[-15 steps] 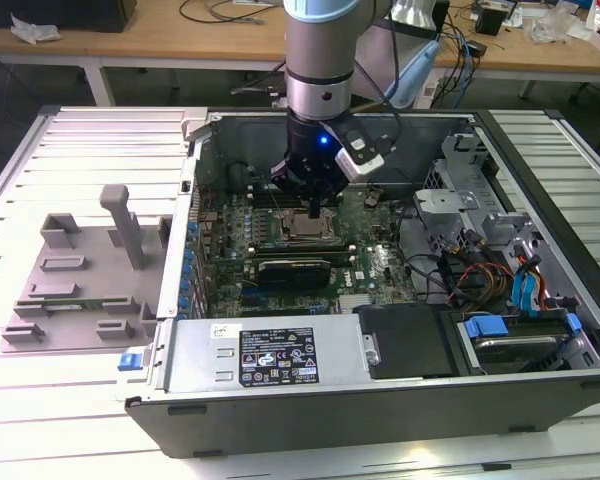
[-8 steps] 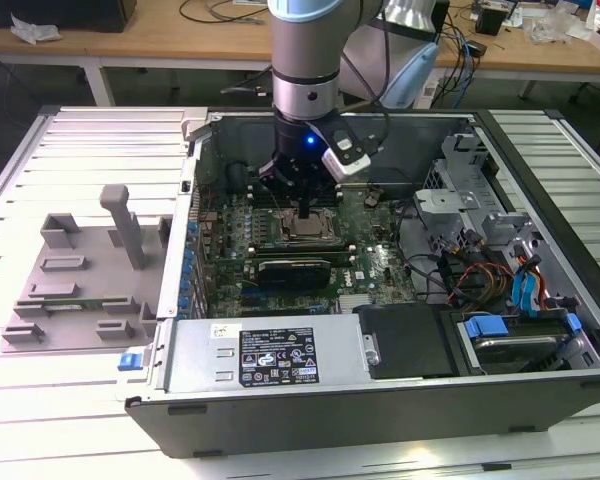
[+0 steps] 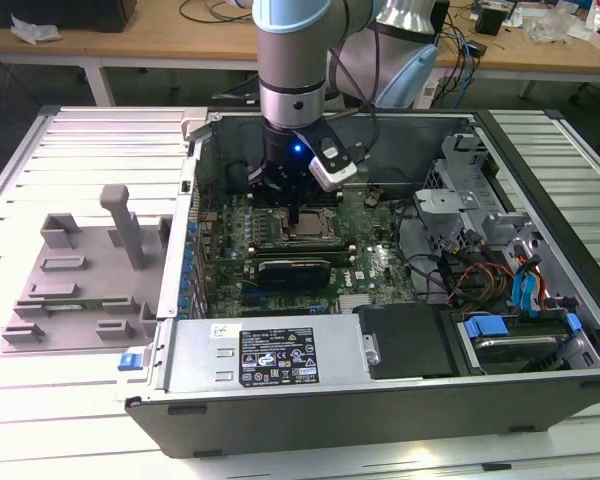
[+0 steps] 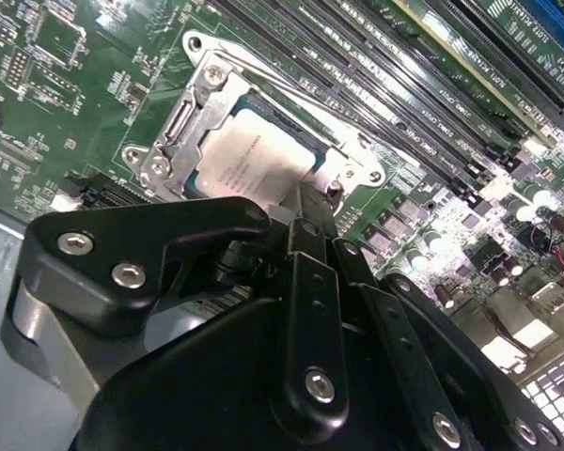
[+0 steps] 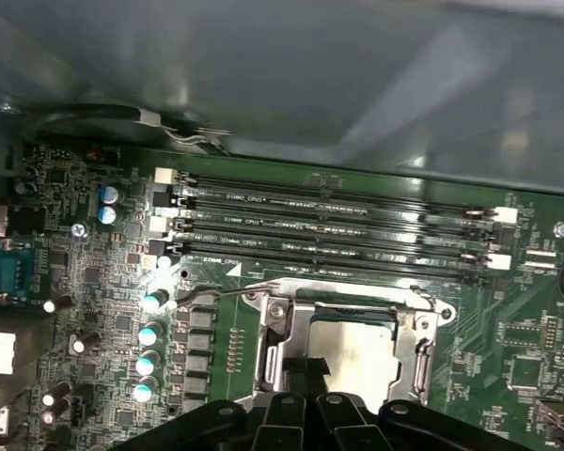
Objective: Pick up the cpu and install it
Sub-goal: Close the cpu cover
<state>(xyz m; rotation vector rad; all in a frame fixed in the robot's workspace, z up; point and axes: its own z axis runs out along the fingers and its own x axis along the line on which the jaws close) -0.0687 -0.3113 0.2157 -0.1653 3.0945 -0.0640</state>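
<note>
Going near to far in the exterior view: closest is the open computer case [image 3: 380, 410] on the slatted desk [image 3: 40, 160]. The power supply [image 3: 280, 355] runs along its 6 o'clock edge, and there's a blue-tabbed drive cage [image 3: 520, 335] at about 4 o'clock. A grey plastic fixture [image 3: 90, 270] sits on the desk out at 9 o'clock, well apart from the action. The middle of the motherboard [image 3: 380, 265] is where it's at: the cpu [image 4: 263, 155] lies flat inside the socket frame [image 4: 174, 141], silvery top up, not in the air. The gripper [image 4: 315, 193] hangs right over it. In the second wrist view the fingers [image 4: 312, 225] look drawn together with nothing pinched between them, tips right at the chip's edge. Whether they actually touch it I can't tell. Past the socket, toward 12 o'clock in the exterior view, run the memory slots [image 5: 338, 225], then the case's far wall, then a second desk [image 3: 180, 40] way back. My take on the chip: light, thin, totally stiff, with a slick metal lid, and probably fragile underneath. So I'd only take it by two opposite sides of the dark green rim, kept dead level, never squeezed across the top or dragged over the socket.
</note>
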